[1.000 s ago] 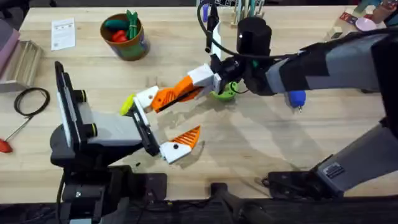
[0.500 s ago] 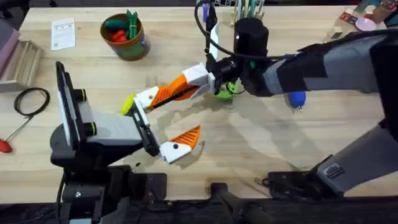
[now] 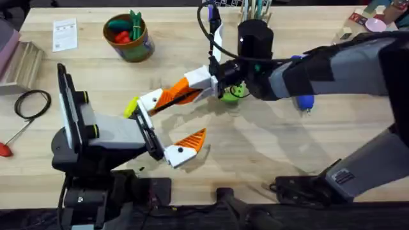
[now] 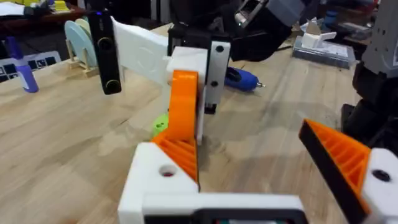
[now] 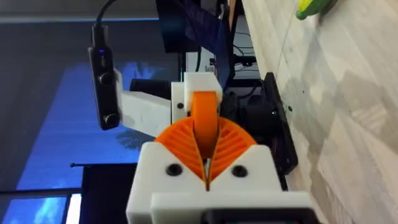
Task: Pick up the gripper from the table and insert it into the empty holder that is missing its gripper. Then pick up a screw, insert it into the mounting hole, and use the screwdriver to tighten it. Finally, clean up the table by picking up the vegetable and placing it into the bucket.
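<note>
Right gripper [image 3: 192, 89] clamps the gripper [image 3: 172, 96], seated against the left gripper's [image 3: 160, 131] holder [image 3: 151, 101]; left jaws stand spread.

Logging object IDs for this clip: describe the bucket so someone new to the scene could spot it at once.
Start at the far left part of the wooden table, beyond the left gripper. Just right of a white paper card stands the bucket, a small round pail. Its tan-orange rim, green and blue sides, and the red and green toy vegetables inside set it apart.
</note>
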